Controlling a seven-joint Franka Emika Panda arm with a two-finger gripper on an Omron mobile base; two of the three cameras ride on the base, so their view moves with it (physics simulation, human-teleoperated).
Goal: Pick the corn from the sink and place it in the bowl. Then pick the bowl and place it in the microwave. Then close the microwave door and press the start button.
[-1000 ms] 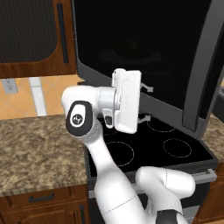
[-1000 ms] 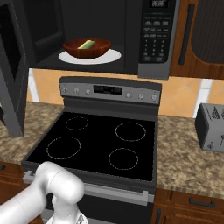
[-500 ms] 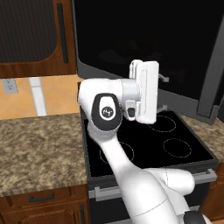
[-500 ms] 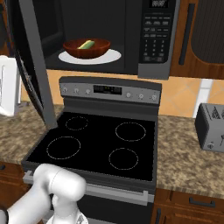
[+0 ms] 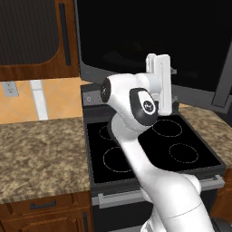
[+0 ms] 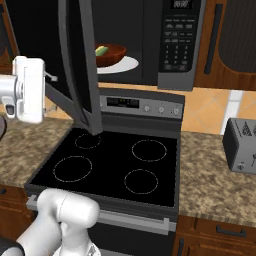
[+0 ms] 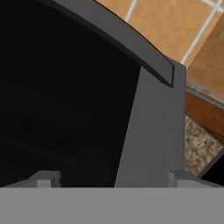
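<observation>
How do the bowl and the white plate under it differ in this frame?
The bowl is glossy reddish-brown; the white plate is plain white. The bowl is deep-sided and holds the corn, while the plate is flat and carries only the bowl. The plate spreads wider than the bowl. Both sit inside the microwave, partly hidden behind the half-swung microwave door.
</observation>
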